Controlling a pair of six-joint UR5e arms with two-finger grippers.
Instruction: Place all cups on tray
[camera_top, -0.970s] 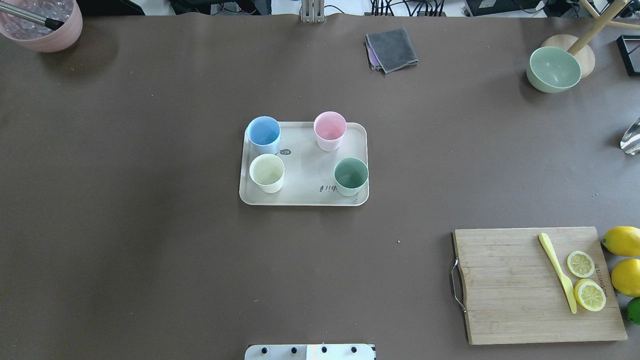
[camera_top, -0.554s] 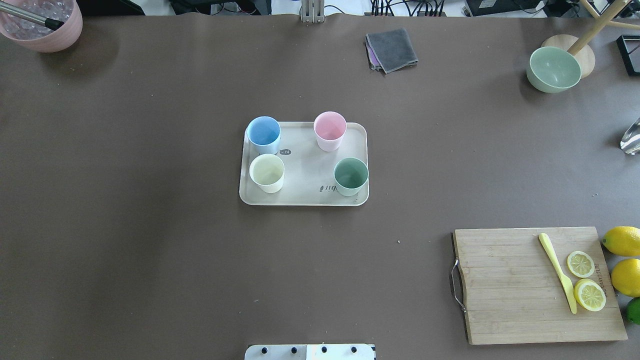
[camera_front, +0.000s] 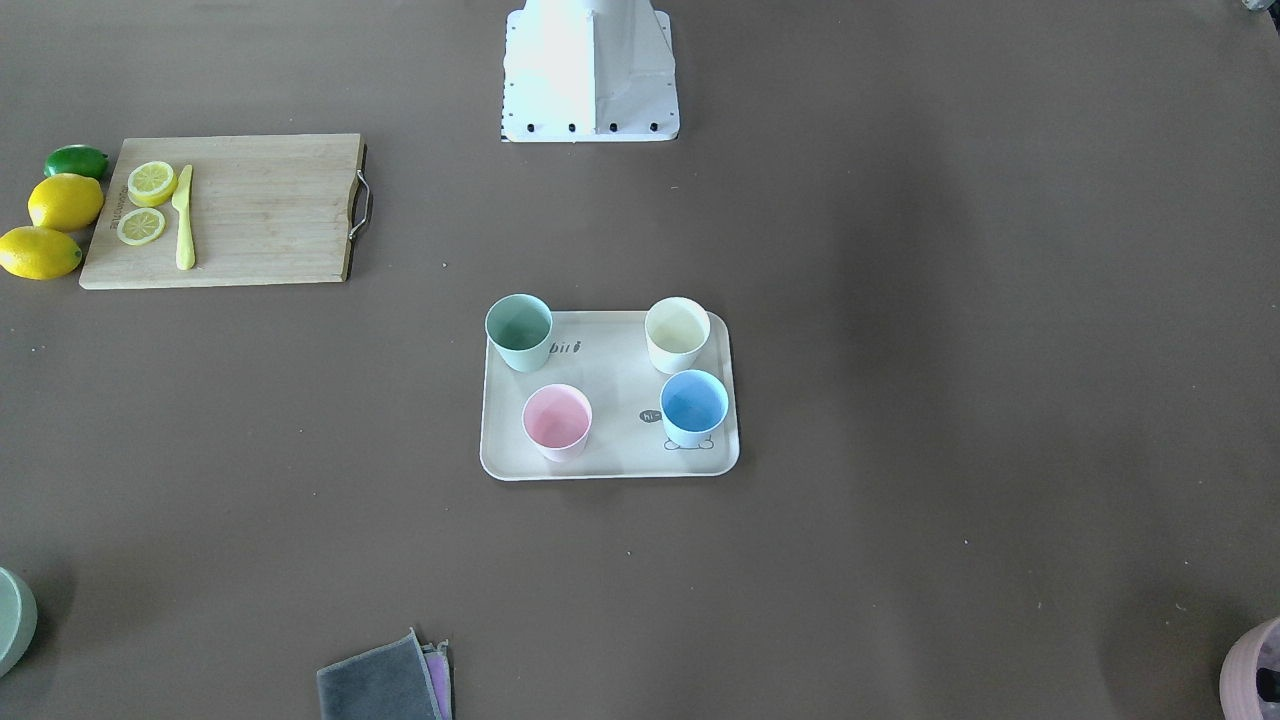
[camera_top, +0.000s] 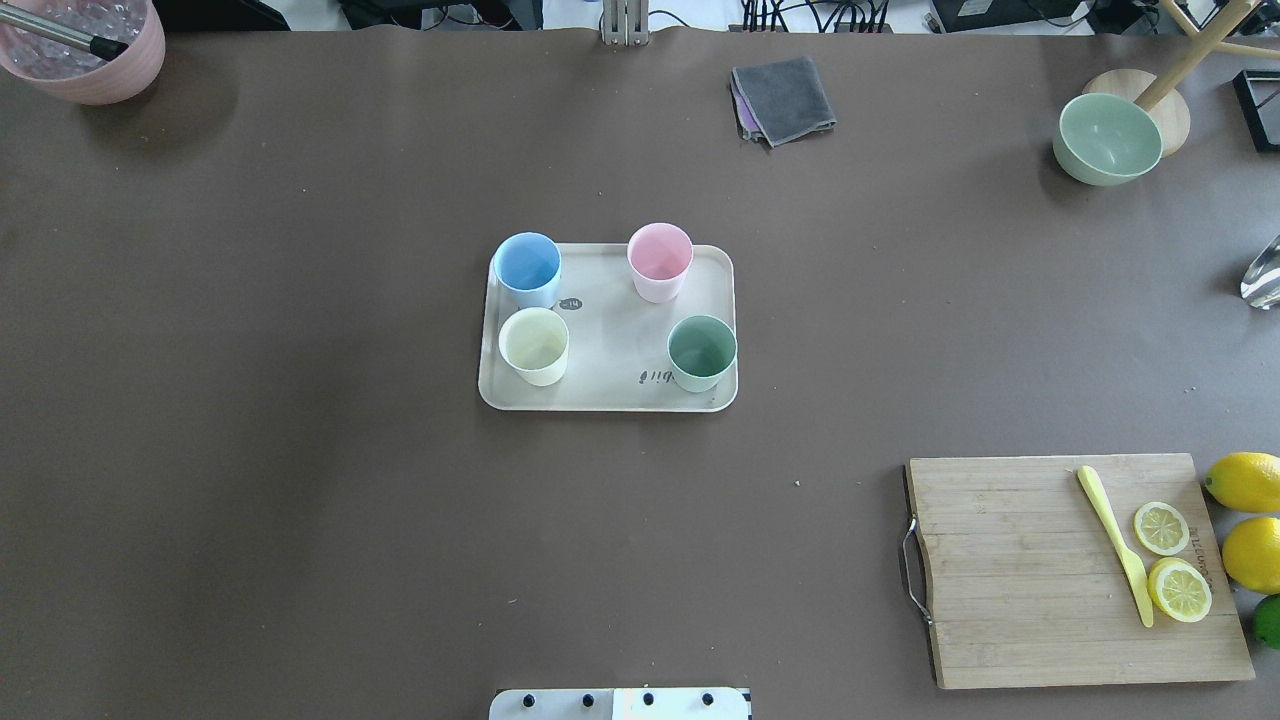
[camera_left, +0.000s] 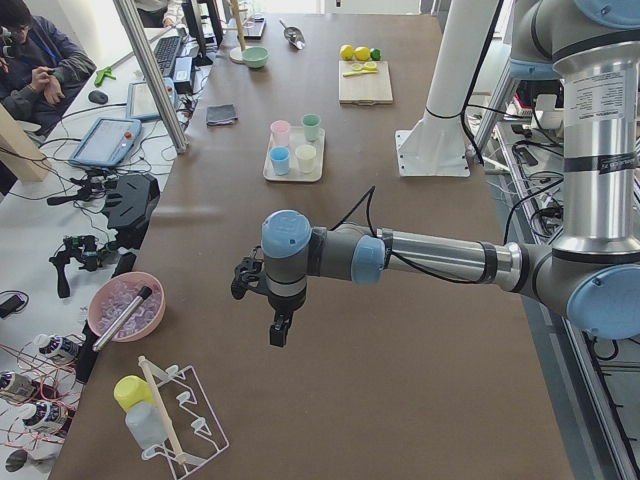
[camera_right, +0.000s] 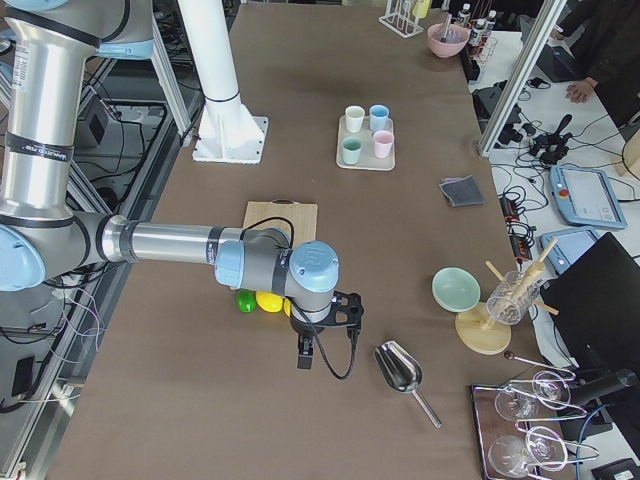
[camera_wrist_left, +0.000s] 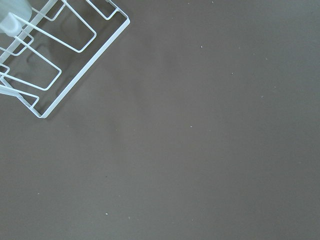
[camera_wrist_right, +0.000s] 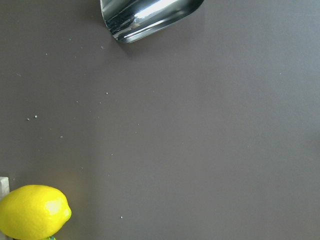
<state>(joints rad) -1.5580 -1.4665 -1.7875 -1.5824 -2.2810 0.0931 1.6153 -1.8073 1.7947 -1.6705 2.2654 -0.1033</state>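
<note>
The beige tray lies mid-table and also shows in the front-facing view. Four cups stand upright on it: blue, pink, pale yellow and green. Neither gripper shows in the overhead or front-facing views. My left gripper hangs over bare table near the table's left end, far from the tray. My right gripper hangs over the table's right end, beyond the lemons. I cannot tell whether either is open or shut. Neither wrist view shows fingers or cups.
A wooden cutting board with lemon slices and a yellow knife lies at the near right, whole lemons beside it. A grey cloth, green bowl and pink bowl sit along the far edge. A metal scoop and wire rack lie at the ends.
</note>
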